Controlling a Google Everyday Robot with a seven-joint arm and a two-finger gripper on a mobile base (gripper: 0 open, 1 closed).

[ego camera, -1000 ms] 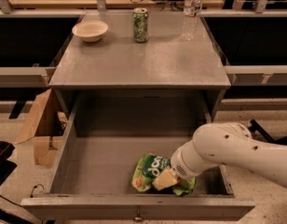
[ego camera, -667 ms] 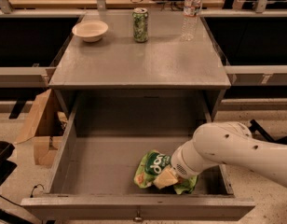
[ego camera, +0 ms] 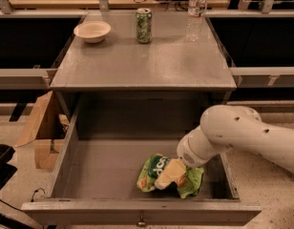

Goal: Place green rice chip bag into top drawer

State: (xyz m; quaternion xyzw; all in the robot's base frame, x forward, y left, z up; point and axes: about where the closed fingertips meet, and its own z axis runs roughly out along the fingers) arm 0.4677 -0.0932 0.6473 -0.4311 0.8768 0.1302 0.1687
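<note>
The green rice chip bag (ego camera: 185, 184) lies crumpled on the floor of the open top drawer (ego camera: 113, 161), near its front right. Its dark green round logo faces up. My gripper (ego camera: 168, 173) reaches down from the white arm (ego camera: 233, 132) on the right and is open, lifting away above the middle of the bag, hiding part of it. The drawer is pulled fully out beneath the grey table top (ego camera: 142, 61).
On the table top stand a white bowl (ego camera: 92, 31), a green drink can (ego camera: 143, 26) and a clear water bottle (ego camera: 196, 12). A cardboard box (ego camera: 39, 128) sits on the floor left of the drawer. The drawer's front panel (ego camera: 142, 213) has a small central handle.
The arm's wrist has risen slightly. The bag stays in the same spot on the drawer floor with the gripper rising off it.
</note>
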